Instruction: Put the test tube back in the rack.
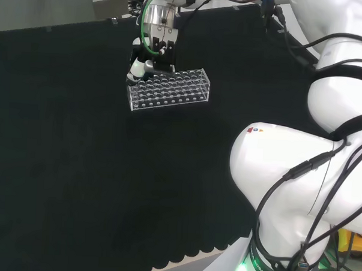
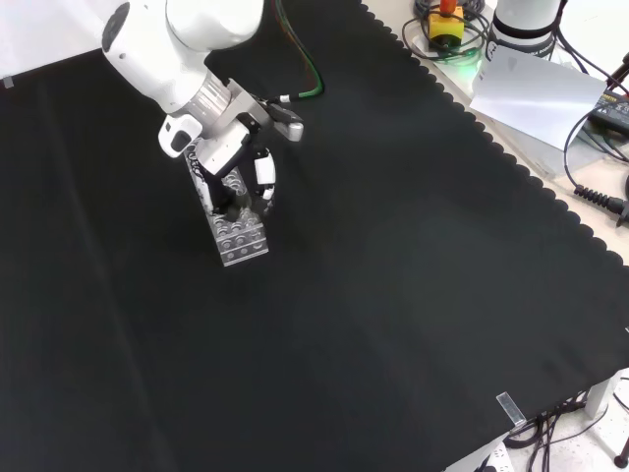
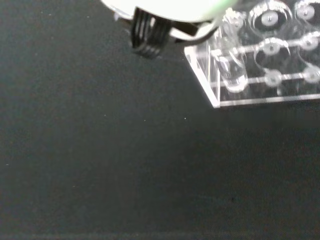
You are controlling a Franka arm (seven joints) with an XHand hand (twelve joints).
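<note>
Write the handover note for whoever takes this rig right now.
Hand: over the near end of the rack in the front view, fingers curled; what they hold cannot be made out.
Rack: clear, standing on the black cloth, nothing else near it.
Test tube: in the wrist view a clear tube stands in a corner hole of the rack.
Done: tube appears seated.
Left: confirm release, then lift the hand clear.

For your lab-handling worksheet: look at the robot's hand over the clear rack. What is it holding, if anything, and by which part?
It cannot be told. The hand sits at the end of the rack, fingers pointing down, but no view plainly shows a test tube in them.
</note>
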